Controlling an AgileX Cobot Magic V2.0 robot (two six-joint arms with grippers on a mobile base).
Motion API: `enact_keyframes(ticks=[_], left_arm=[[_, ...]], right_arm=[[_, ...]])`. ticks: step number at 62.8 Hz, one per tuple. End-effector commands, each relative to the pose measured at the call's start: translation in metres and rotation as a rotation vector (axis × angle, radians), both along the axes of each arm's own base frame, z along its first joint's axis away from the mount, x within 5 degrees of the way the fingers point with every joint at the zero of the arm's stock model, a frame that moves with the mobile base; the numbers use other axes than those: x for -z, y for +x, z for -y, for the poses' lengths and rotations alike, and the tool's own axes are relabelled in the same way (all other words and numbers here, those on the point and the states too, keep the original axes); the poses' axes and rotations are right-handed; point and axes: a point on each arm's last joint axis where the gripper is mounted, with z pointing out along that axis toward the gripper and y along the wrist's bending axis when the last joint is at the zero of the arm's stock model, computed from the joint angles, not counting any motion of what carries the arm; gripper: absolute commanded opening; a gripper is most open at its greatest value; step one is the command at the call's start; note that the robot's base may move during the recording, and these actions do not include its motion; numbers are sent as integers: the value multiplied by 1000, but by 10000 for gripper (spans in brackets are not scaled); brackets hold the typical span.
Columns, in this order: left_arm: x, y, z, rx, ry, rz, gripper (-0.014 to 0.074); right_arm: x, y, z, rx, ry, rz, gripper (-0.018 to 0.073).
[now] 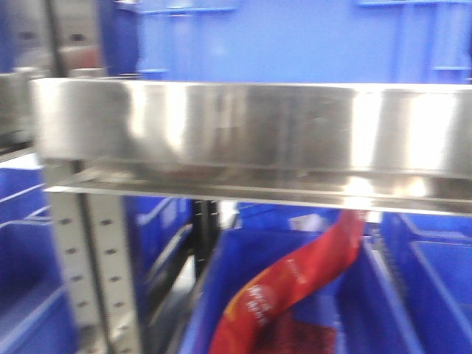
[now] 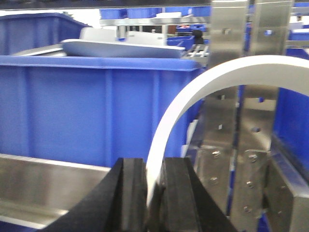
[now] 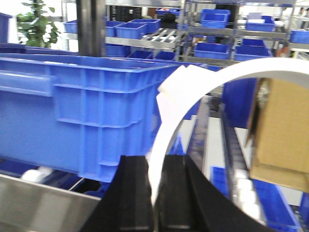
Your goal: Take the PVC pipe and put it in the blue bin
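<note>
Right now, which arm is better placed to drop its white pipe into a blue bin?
Probably the right. The right gripper holds a white pipe beside a blue bin whose rim looks uncovered. The left gripper also holds a pipe, but a grey panel lies across its bin.

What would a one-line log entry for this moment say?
left gripper: shut on PVC pipe | right gripper: shut on PVC pipe | blue bin: behind pipe, pipe not inside | front view: blurred

Two hands [image 2: 154,193] [image 3: 157,193], two white pipe pieces [image 2: 190,94] [image 3: 231,73], one red bag [image 1: 295,287].
</note>
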Motion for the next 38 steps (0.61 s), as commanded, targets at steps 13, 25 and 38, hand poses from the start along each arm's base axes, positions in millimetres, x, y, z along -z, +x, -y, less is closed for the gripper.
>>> enact_keyframes(ticks=[13, 25, 38], left_arm=[[-3, -1, 0, -1, 6, 33, -111], [-3, -1, 0, -1, 6, 33, -111], [-3, -1, 0, -1, 6, 33, -111]], right_arm=[[-2, 0, 1, 9, -1, 30, -168], [-2, 0, 1, 9, -1, 30, -168], [-2, 0, 1, 9, -1, 30, -168]])
